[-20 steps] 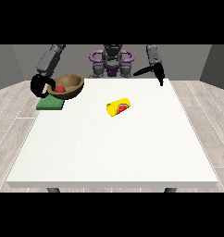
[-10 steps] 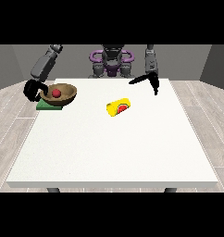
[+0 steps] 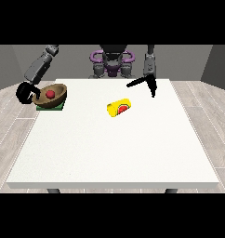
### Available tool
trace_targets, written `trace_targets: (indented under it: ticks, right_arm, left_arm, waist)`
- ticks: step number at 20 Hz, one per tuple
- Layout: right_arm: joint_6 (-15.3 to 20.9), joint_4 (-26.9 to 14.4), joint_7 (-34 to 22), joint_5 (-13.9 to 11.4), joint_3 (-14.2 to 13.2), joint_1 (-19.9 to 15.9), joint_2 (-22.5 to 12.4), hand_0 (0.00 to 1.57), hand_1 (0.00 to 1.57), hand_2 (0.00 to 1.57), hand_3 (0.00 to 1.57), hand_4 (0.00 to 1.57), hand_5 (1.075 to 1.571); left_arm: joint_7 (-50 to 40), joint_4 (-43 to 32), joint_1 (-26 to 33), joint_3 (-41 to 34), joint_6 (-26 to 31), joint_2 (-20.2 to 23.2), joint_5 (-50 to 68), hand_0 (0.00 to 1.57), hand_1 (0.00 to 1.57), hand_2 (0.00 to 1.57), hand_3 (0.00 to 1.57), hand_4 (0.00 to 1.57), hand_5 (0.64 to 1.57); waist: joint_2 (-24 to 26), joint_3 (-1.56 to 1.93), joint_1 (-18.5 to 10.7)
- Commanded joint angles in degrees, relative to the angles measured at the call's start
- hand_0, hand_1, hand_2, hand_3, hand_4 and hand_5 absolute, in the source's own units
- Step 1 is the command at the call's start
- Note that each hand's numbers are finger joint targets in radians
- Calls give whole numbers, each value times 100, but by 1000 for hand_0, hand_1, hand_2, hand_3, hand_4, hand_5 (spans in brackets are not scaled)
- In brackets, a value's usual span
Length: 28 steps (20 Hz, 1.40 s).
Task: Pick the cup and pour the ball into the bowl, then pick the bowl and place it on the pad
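A brown bowl (image 3: 54,96) with a red ball (image 3: 50,94) inside rests tilted on the green pad (image 3: 53,106) near the table's left edge. The hand at the view's left (image 3: 25,92) sits at the bowl's left rim, its fingers curled round the rim. A yellow cup (image 3: 119,108) lies on its side in the middle of the table, the red picture on its outside facing the camera. The hand at the view's right (image 3: 147,84) hovers above the table behind and to the right of the cup, fingers straight and holding nothing.
The white table (image 3: 114,153) spreads wide towards the camera. The robot's torso (image 3: 112,62) stands behind the far edge. Wooden floor surrounds the table.
The bowl with the ball has moved left and down onto the green pad, carried by the hand at the view's left. The other hand has drifted down and left, towards the cup.
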State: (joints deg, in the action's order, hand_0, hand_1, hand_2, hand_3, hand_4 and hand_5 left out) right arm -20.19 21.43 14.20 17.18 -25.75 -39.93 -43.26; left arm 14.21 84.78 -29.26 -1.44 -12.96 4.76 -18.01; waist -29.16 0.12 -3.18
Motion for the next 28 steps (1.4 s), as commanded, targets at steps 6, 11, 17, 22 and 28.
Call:
trace_targets:
  ticks: [6, 11, 17, 22, 28]
  right_arm:
    - [-387, -404, -213, 19, -66, -239, -369, 1571, 1571, 1571, 212, 1007, 1571]
    - [-341, -495, -263, 137, -183, -32, -397, 1571, 1571, 1571, 0, 707, 1569]
    - [-98, -451, -379, -78, 50, -44, -246, 1571, 1571, 1571, 1023, 731, 1569]
    - [19, -309, -168, -482, 407, -21, -228, 1571, 1571, 1571, 1207, 675, 1558]
    - [326, -507, -463, -505, 243, -103, -1067, 359, 359, 512, 616, 0, 1506]
  left_arm:
    - [-579, 801, 326, 257, -34, -96, -195, 0, 0, 0, 0, 0, 1563]
    - [-407, 817, 582, 115, 270, 22, 156, 0, 0, 0, 0, 0, 1566]
    - [-321, 812, 503, 94, 449, 181, 185, 0, 0, 0, 0, 0, 1567]
    - [-808, 920, 197, 90, 395, 69, 210, 0, 0, 0, 0, 0, 1565]
    - [-665, 1386, 467, 161, 131, 0, -16, 0, 0, 0, 0, 0, 1565]
  waist:
    - [130, -1, 128]
    - [363, -5, 52]
    - [320, -6, -174]
    - [220, -4, -18]
    - [-79, -2, 51]
